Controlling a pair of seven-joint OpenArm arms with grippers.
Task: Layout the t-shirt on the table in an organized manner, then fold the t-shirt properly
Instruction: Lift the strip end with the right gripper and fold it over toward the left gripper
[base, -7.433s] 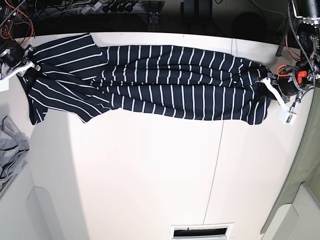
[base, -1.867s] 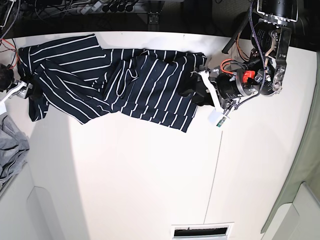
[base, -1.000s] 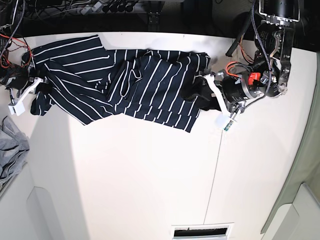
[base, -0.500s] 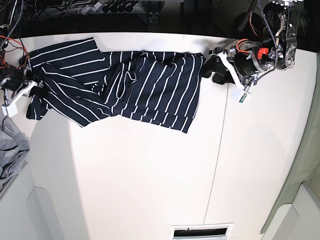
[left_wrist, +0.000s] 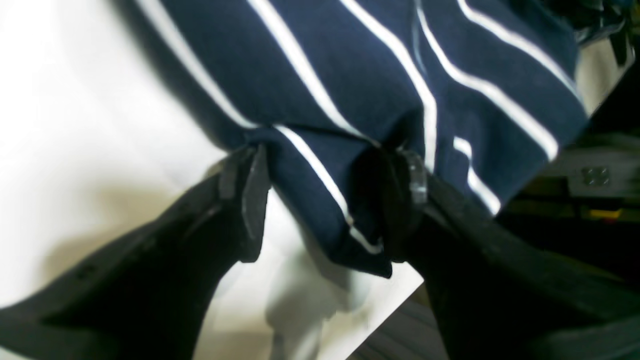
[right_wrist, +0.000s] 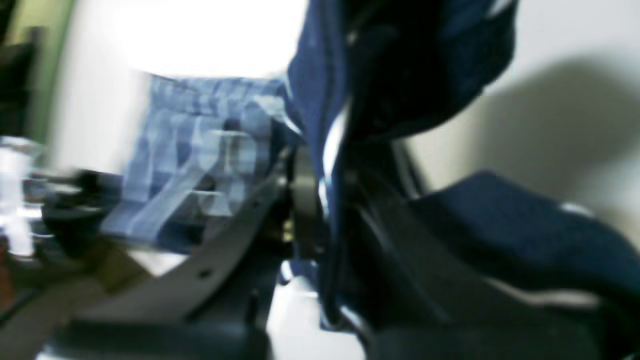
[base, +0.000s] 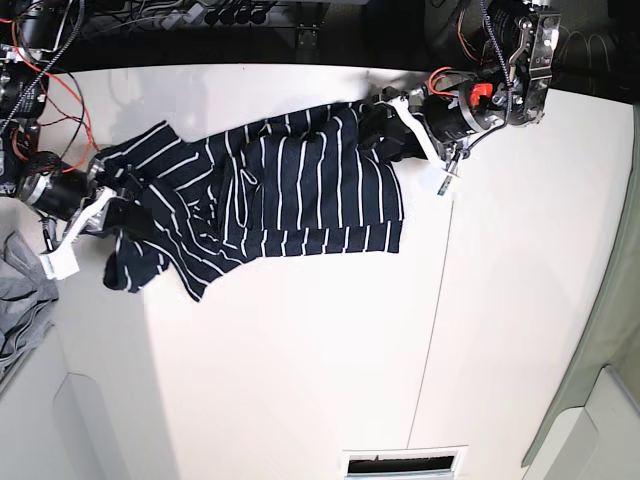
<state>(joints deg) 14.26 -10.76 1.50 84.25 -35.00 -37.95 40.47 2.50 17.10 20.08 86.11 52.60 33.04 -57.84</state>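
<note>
The dark navy t-shirt (base: 290, 190) with thin white stripes lies crumpled across the back of the white table (base: 300, 350). My left gripper (base: 397, 125) is at the shirt's upper right corner. In the left wrist view, a bunched fold of t-shirt (left_wrist: 325, 200) fills the gap between the wide-set fingers (left_wrist: 247, 195) of the left gripper (left_wrist: 327, 197). My right gripper (base: 103, 205) is at the shirt's left end. The right wrist view is blurred, but it shows the right gripper (right_wrist: 325, 200) shut on a thin fold of t-shirt (right_wrist: 320, 100).
A grey cloth (base: 20, 300) lies at the table's left edge, just below my right arm. A thin dark seam (base: 430, 330) runs down the table right of the shirt. A vent slot (base: 400, 463) sits at the front edge. Cables crowd the back.
My left gripper has moved back and left along the far edge with its corner. My right gripper has pulled the left end forward and inward. The shirt is now shorter and more bunched.
</note>
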